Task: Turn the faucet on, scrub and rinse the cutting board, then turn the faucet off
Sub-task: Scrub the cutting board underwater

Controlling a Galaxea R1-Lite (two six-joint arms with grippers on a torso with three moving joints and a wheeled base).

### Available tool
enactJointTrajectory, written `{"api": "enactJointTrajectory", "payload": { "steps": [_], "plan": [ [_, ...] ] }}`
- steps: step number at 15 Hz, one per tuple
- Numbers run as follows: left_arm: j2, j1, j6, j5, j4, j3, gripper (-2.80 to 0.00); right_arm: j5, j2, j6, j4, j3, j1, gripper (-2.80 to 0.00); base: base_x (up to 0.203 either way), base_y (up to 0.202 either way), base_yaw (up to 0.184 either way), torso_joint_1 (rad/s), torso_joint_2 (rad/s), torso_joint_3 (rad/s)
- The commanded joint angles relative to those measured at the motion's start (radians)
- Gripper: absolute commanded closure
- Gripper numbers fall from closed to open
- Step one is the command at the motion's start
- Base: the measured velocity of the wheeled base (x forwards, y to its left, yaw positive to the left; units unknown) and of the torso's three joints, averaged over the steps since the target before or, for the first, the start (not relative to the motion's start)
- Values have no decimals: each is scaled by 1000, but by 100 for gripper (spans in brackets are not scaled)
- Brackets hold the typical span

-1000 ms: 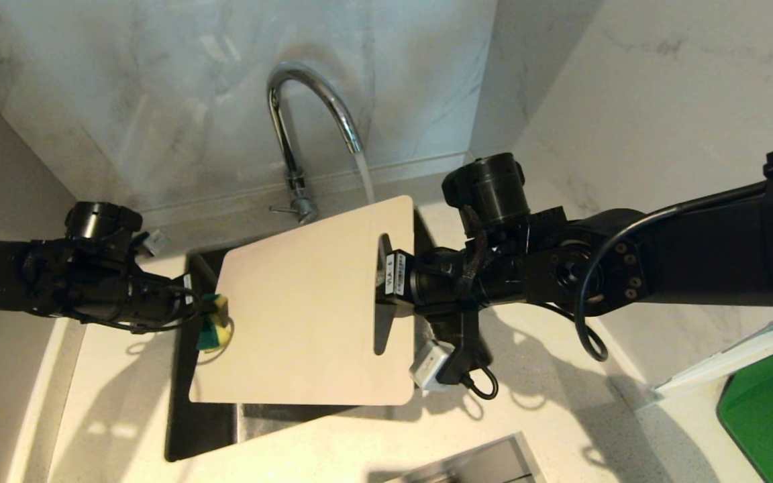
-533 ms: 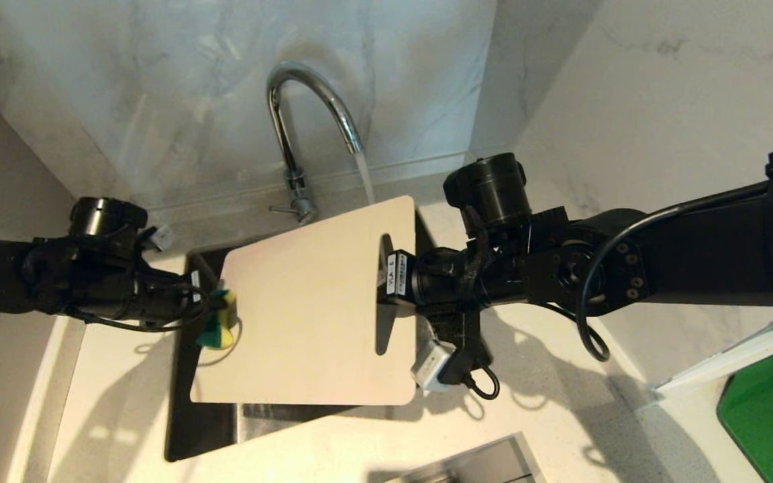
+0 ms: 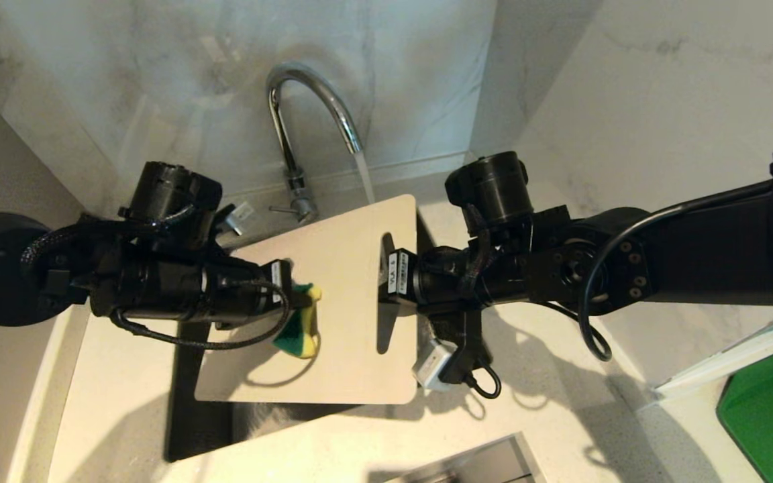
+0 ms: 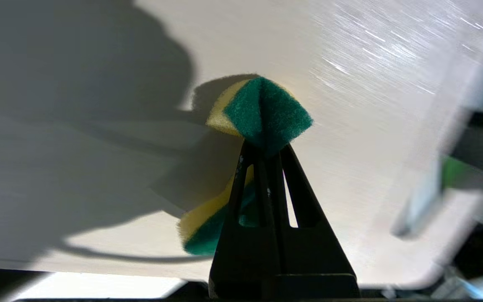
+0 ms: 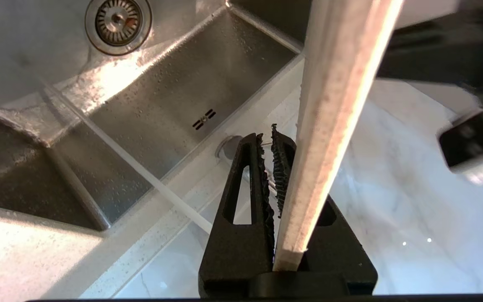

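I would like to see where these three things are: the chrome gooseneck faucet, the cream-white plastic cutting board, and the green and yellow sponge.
chrome gooseneck faucet (image 3: 306, 75): head view, top of the arched spout.
cream-white plastic cutting board (image 3: 346, 268): head view, bare flat face.
green and yellow sponge (image 4: 266, 113): left wrist view, green scrubbing side.

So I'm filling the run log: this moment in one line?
faucet running | right gripper holds cutting board over sink | left gripper presses sponge on board
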Motion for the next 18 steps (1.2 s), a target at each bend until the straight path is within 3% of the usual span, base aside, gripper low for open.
{"api": "enactJointTrajectory", "payload": {
  "steps": [1, 6, 9, 18],
  "plan": [
    [-11, -36, -29, -1, 29, -32, 0, 3, -19, -13, 0, 15, -13, 0, 0, 0, 0, 0, 0, 0],
    [-22, -28, -31, 2, 17, 54, 0, 3, -22, -6, 0, 16, -15, 0, 0, 0, 0, 0, 0, 0],
    [-34, 46, -24, -7, -18, 137, 0, 3, -22, -6, 0, 19, -20, 0, 0, 0, 0, 0, 0, 0],
    [11, 463, 169, -169, -243, 403, 0, 3, -22, -4, 0, 18, -21, 0, 0, 0, 0, 0, 0, 0]
  ]
}}
